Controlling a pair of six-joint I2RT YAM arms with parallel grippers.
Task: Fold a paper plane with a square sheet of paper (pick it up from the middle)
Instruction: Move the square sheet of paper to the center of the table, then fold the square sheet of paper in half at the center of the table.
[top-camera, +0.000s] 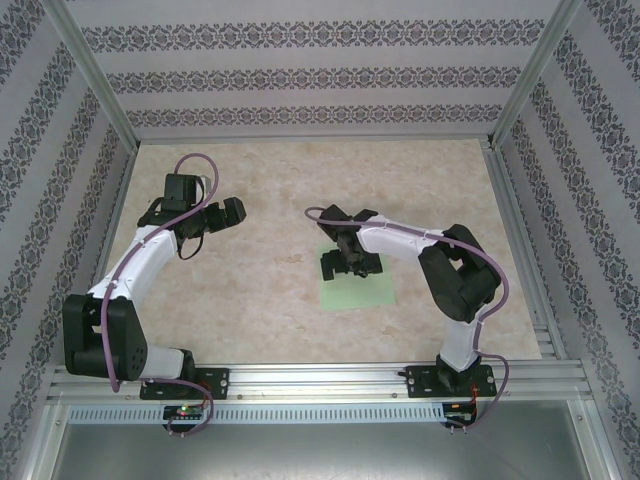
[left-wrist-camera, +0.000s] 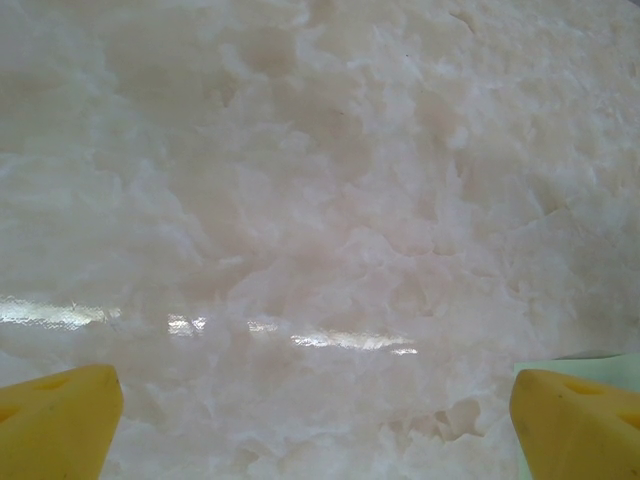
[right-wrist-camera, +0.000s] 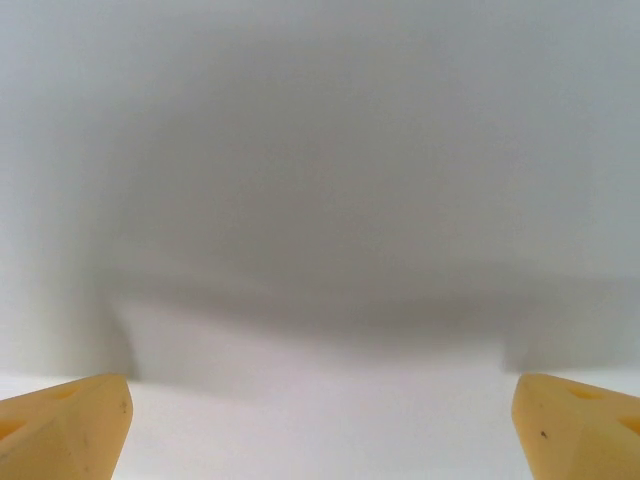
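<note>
Top view: the right gripper (top-camera: 345, 262) hung with its jaws spread over the square sheet of paper (top-camera: 362, 293), which lay flat just right of centre. The left gripper (top-camera: 218, 213), also spread and empty, sat upper left, well apart from it. On the glossy marble-patterned tabletop (top-camera: 250, 300), closing fingers could skid or crumple so thin a sheet rather than pinch it. Patterned walls (top-camera: 300, 80) and an aluminium rail (top-camera: 330, 378) closed the space.

Left wrist view: yellow fingertips (left-wrist-camera: 60, 420) sat in the lower corners, with a green sliver of paper lower right.

Right wrist view: pale fingertips (right-wrist-camera: 65, 425) stood wide over a plain, shadowed surface, probably the sheet, close below.
</note>
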